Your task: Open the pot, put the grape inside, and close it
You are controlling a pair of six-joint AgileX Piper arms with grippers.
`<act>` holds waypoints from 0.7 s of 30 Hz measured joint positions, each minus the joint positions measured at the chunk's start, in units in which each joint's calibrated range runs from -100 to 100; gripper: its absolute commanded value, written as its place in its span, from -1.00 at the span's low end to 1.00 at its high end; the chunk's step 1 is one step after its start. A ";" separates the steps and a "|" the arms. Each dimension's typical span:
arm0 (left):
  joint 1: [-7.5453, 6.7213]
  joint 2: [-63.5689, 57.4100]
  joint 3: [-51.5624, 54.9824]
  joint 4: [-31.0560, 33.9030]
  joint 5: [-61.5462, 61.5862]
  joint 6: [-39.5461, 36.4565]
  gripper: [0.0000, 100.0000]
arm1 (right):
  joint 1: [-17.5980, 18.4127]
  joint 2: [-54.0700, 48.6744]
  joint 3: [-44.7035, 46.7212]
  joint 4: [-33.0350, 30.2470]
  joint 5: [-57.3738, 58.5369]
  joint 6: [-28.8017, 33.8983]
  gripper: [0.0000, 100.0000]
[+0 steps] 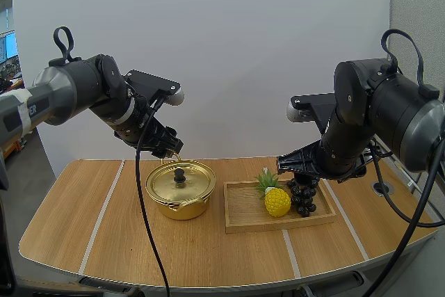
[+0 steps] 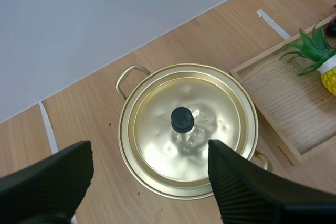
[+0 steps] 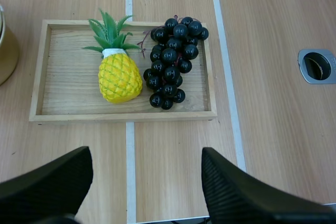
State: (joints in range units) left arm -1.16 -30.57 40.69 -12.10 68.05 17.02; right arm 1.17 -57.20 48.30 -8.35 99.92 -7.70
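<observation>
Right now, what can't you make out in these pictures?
Inside of the pot: hidden under its lid in every view.
Grapes: in the high view, the top of the bunch is behind the right arm.
Pot's near handle: in the left wrist view, partly behind a finger of the open left claw.
Pineapple: in the left wrist view, cut off by the picture's edge.

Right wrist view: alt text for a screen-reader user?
A shallow rectangular wooden tray on a pale wood table holds a yellow pineapple beside a bunch of black grapes. The right tool is open over the table.
</observation>
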 measured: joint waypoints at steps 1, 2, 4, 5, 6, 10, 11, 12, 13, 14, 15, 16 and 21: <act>0.00 0.00 0.00 0.00 0.19 0.00 1.00 | 0.00 0.00 0.00 0.00 0.00 0.00 1.00; 0.00 0.00 0.00 0.00 0.55 0.00 1.00 | 0.00 0.00 0.00 0.17 0.00 0.00 1.00; 0.00 0.00 0.00 0.00 1.19 0.00 1.00 | 0.00 0.00 0.00 0.92 0.00 0.00 1.00; 0.00 0.00 0.00 0.00 1.38 0.00 1.00 | 0.00 0.00 0.00 1.37 0.00 0.00 1.00; 0.00 0.00 0.00 0.00 1.80 0.00 1.00 | 0.00 0.00 0.00 1.96 0.00 0.00 1.00; 0.00 0.00 0.00 0.00 3.44 0.00 1.00 | 0.00 0.00 0.00 3.71 0.00 0.00 1.00; 0.00 0.00 0.00 0.00 3.72 0.00 1.00 | 0.00 0.00 0.00 3.94 0.00 0.00 1.00; 0.00 0.00 0.00 0.00 4.10 0.00 1.00 | 0.00 0.00 0.00 4.12 0.00 0.00 1.00; 0.00 0.00 0.00 0.00 4.27 0.00 1.00 | 0.00 0.00 0.00 4.12 0.00 0.00 1.00; 0.00 0.00 0.00 0.00 4.62 0.00 1.00 | 0.00 0.00 0.00 4.12 0.00 0.00 1.00; 0.00 0.00 0.00 0.00 4.84 0.00 1.00 | 0.00 0.00 0.00 4.17 0.00 0.00 1.00; 0.00 0.00 0.00 0.00 4.84 0.11 1.00 | 0.00 0.00 0.00 4.26 0.00 0.00 1.00; 0.00 0.00 0.00 0.00 5.18 2.29 1.00 | 0.00 0.00 0.00 4.47 0.00 0.00 1.00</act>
State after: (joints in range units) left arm -1.16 -30.57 40.69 -12.10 73.23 19.31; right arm 1.17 -57.20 48.30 -3.88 99.92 -7.70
